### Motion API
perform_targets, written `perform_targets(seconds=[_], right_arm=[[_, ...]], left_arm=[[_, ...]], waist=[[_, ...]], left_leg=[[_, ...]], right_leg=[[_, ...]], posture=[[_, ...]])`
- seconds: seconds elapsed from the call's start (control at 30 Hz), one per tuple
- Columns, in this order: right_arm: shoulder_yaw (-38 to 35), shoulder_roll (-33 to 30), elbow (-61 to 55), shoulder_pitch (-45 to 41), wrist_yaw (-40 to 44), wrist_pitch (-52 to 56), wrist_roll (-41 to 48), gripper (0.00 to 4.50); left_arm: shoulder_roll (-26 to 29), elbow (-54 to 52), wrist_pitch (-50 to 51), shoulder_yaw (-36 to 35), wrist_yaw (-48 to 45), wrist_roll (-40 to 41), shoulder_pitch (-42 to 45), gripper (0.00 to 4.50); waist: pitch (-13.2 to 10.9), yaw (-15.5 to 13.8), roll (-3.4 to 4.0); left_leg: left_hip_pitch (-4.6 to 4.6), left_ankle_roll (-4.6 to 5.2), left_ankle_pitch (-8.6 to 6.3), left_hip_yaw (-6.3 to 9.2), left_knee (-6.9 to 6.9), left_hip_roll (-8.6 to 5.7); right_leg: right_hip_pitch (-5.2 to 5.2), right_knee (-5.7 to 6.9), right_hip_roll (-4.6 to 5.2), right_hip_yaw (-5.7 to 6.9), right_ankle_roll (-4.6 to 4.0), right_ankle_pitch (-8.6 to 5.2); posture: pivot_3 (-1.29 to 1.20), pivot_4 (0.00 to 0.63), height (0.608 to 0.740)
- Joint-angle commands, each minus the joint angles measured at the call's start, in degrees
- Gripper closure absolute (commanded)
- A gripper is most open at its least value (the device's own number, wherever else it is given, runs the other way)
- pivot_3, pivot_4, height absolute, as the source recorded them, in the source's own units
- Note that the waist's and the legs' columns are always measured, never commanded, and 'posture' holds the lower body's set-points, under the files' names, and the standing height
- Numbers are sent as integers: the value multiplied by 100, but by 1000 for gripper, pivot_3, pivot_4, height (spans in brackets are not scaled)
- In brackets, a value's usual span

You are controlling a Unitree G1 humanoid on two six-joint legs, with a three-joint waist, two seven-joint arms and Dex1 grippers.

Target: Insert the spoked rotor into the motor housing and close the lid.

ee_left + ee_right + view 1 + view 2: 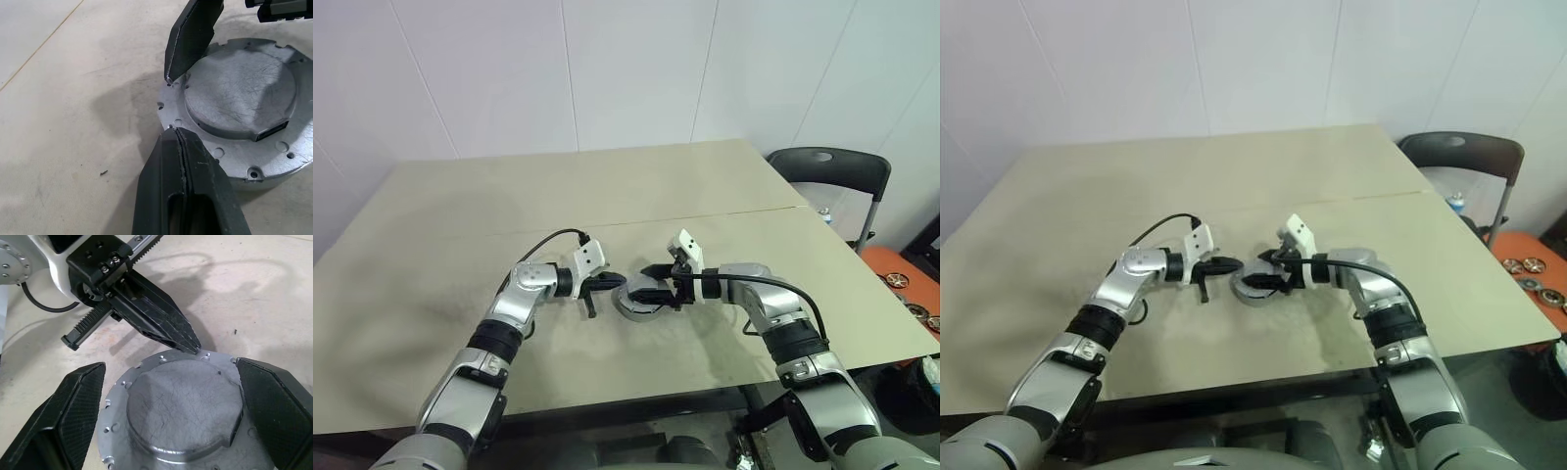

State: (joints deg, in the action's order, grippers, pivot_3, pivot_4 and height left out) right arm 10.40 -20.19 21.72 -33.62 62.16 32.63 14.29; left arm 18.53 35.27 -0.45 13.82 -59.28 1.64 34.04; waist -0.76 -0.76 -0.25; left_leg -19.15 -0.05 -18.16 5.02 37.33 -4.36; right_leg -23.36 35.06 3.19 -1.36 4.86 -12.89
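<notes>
Lid (183,406), a silver-grey disc with a raised centre and a rim of small holes, lies on top of the motor housing on the tan table (460,225) between the spread fingers (68,411) of the right gripper (655,288), which flank its rim on both sides, seemingly just clear of it. The left gripper (613,283) has its jaws pressed together, empty, with the tip at the disc's edge opposite the right wrist, touching or nearly so. Whatever sits in the housing beneath the disc is hidden.
</notes>
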Motion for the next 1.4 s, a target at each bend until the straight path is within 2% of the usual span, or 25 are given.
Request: perform_targets(seconds=[0.03,0.37,0.63,0.73,0.8,0.83,1.13,1.4], right_arm=[[-15,-39,113,-33,-34,-71,-36,39],[585,-272,282,113,48,-642,-662,39],[588,-221,302,127,141,-711,-631,39],[533,-200,301,124,100,-700,-605,563],[535,-201,292,117,106,-702,-613,1168],[552,-208,282,113,110,-708,-631,1250],[600,-143,255,117,137,-711,-622,1250],[789,8,103,167,80,-753,-750,1250]], left_arm=[[94,245,154,223,-27,-261,-284,4500],[-209,-43,-415,-204,341,95,-206,4500],[-295,59,-559,-235,458,72,-130,4500],[-284,38,-563,-224,456,74,-166,4500],[-271,33,-560,-223,455,76,-170,4500],[-264,33,-560,-227,456,77,-166,4500],[-478,-255,-484,-339,301,418,-98,4500],[-541,-173,-472,-321,306,329,-71,4500]], waist=[[0,0,0],[0,-17,-1],[-1,-1,-3],[-1,-3,-3],[-1,-2,-3],[-1,-2,-3],[-2,0,-3],[-2,42,-3]], left_leg=[[3,0,0,0,1,1],[19,-1,2,1,10,1],[1,-1,1,2,19,2],[-2,-1,1,1,20,2],[-2,-1,1,1,20,2],[-2,-1,1,1,20,2],[-4,-1,1,1,20,2],[-10,-2,1,0,17,14]], right_leg=[[2,2,-1,0,0,0],[22,6,-1,2,1,0],[7,6,-2,5,2,1],[6,7,-2,4,1,1],[6,7,-2,4,1,1],[6,7,-1,4,1,1],[4,7,-2,5,1,1],[-6,8,-17,1,0,1]], posture=[[0,0,740],[0,0,740],[0,0,740],[0,0,740],[0,0,740],[0,0,740],[0,0,740],[0,0,740]])
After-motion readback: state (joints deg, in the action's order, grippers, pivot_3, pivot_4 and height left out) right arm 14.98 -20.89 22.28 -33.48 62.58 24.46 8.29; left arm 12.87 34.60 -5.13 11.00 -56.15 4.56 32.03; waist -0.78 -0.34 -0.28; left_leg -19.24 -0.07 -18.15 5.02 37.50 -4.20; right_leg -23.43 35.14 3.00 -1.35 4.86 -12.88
